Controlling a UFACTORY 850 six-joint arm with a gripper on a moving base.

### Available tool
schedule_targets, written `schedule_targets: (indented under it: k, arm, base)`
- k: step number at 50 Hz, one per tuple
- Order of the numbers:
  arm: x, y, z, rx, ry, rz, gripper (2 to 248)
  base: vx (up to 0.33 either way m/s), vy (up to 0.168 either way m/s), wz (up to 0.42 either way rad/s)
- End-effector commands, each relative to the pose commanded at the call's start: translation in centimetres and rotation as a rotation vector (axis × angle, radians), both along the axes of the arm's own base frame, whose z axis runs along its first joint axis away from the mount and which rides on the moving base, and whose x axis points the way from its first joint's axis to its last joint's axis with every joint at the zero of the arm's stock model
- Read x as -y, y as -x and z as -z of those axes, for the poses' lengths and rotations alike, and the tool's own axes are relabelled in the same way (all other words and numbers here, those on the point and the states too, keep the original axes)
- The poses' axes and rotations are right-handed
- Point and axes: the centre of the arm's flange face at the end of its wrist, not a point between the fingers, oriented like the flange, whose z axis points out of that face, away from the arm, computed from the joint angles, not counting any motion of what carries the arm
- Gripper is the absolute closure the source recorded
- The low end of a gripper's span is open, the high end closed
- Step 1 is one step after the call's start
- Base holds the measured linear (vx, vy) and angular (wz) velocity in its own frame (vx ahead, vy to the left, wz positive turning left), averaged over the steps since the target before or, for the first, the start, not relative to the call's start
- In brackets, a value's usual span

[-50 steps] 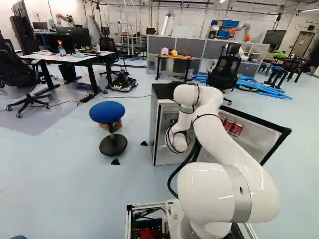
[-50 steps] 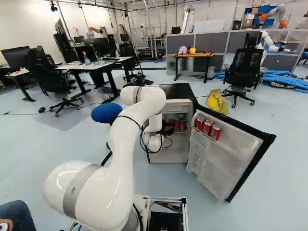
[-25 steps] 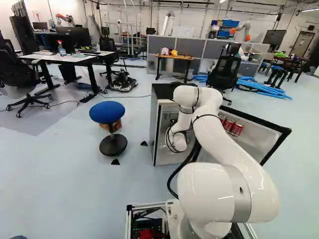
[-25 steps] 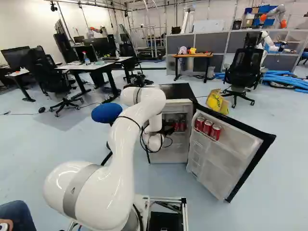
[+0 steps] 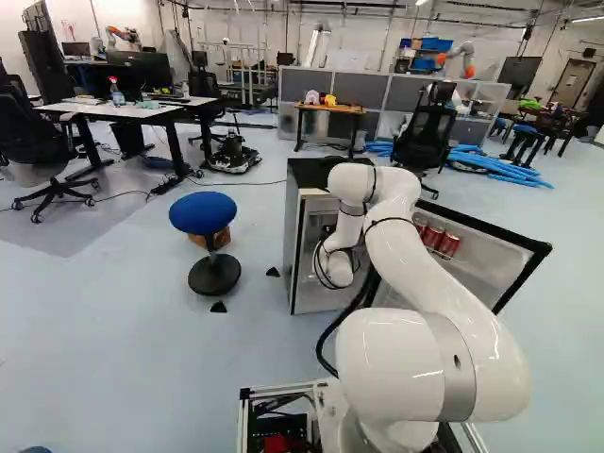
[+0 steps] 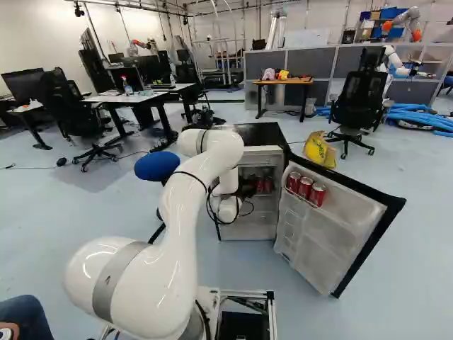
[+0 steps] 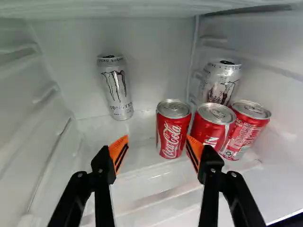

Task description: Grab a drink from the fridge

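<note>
Drink Retrieval: Approach Stage

Gripper (image 7: 156, 141): spread, empty, facing into fridge (image 6: 258, 133), centre of right base view. Red can (image 7: 173, 130): ahead, slightly off-centre between fingertips. Next move, judged: align sideways, advance, close around it.

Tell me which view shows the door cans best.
The right base view: all three red cans stand clear of the arm. In the left base view, the arm partly covers one; the wrist view misses them.

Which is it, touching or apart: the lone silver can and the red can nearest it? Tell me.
Apart. The wrist view shows white fridge interior between the silver can and the red can.
</note>
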Motion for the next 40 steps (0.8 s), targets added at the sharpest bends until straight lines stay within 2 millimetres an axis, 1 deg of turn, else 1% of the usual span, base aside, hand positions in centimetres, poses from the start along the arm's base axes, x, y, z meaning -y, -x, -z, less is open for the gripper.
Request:
schedule_targets:
  k: [40]
  arm:
    - [0.03, -0.95, 0.20, 0.034, 0.007, -0.002, 72]
  base:
    - [0.000, 0.000, 0.000]
